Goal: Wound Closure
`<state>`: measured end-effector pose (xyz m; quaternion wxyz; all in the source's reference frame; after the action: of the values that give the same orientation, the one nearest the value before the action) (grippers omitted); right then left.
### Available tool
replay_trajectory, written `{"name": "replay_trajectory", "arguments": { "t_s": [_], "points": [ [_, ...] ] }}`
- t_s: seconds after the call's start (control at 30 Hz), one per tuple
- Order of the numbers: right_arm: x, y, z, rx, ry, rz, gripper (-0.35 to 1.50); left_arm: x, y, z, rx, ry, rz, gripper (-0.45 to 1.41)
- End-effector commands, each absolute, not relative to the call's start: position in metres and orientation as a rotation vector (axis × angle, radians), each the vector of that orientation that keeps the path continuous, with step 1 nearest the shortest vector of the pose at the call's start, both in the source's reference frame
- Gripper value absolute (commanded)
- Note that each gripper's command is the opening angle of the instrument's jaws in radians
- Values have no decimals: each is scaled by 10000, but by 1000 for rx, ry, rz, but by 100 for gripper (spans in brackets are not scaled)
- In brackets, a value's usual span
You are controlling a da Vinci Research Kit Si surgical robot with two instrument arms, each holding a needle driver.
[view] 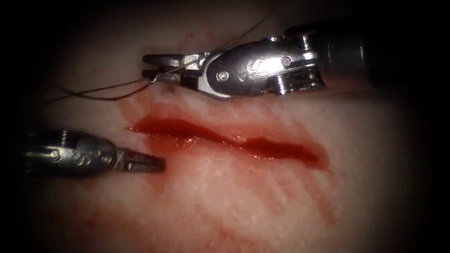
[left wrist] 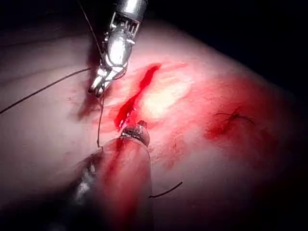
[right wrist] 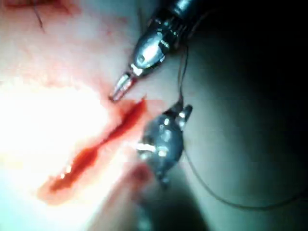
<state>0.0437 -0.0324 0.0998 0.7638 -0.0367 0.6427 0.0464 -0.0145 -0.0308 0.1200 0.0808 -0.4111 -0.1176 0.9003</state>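
Observation:
The cut [view: 225, 138] runs across the tissue [view: 262, 206], filled with red fluid. My right tool [view: 146, 66] lies beyond the cut's left end with its jaws slightly apart. The dark thread [view: 108, 86] comes down from the upper right, crosses between those jaws and trails off left in two strands. A small bright hook at the lower jaw's tip may be the needle; I cannot tell. My left tool [view: 159, 163] rests on the near side by the cut's left end, shut and holding nothing. The wrist views show the right tool [left wrist: 96, 89] [right wrist: 184, 110], left tool [left wrist: 137, 129] [right wrist: 115, 94] and thread [left wrist: 43, 89] [right wrist: 182, 77].
Red fluid stains the tissue around the cut [left wrist: 139, 89] [right wrist: 96, 144] and on its near side. A short loose piece of thread [left wrist: 166, 191] lies by the left tool's shaft. Another dark bit of thread [left wrist: 236, 115] sits on a red patch.

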Motion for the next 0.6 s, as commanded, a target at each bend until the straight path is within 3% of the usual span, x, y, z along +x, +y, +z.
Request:
{"name": "replay_trajectory", "arguments": {
  "t_s": [0.03, 0.6],
  "points": [
    [444, -322, 1001, -64, 1399, 122, -35, -150, -312, 1207, -1229, -355, 2692, -8],
    [444, -306, 1011, 94, 1385, 336, -35, -150, -313, 1212, -1223, -357, 2694, -8]
  ]
}}
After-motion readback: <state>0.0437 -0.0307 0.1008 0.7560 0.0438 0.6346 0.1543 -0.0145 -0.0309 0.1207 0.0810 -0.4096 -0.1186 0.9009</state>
